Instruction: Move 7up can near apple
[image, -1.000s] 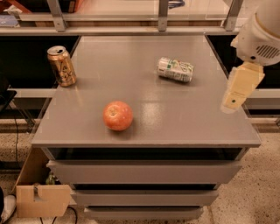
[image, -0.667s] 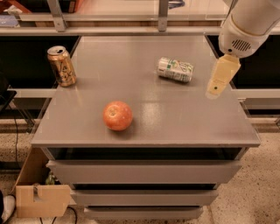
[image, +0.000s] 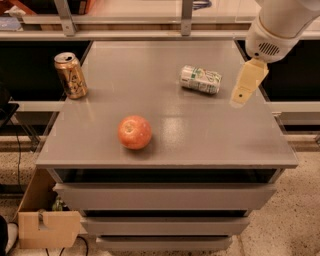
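- Starting nearest the camera, a cardboard box (image: 47, 229) sits on the speckled floor, below and to the left of the apple (image: 134, 132).
- Grey drawer fronts (image: 165, 196) are stacked directly below the apple, under the front edge of the tabletop (image: 210, 140).
- The apple is red-orange with a yellowish patch at its stem dimple. It rests on the grey tabletop close to the front edge, left of centre.
- The gripper (image: 241, 95) hangs over the right side of the tabletop, to the right of and beyond the apple and well apart from it. It is cream-coloured and angles down and to the left from the white arm housing (image: 280, 25). Whether it is released or clenched cannot be told.
- The 7up can (image: 200, 79) lies on its side on the tabletop, to the right of and beyond the apple and well apart from it. Its long axis runs roughly left to right. The gripper is just to its right, not touching it.
- The gold-brown can (image: 71, 75) stands upright to the left of and beyond the apple, near the left edge of the tabletop.
- A metal rail (image: 150, 19) runs across behind the tabletop, farthest from the apple.
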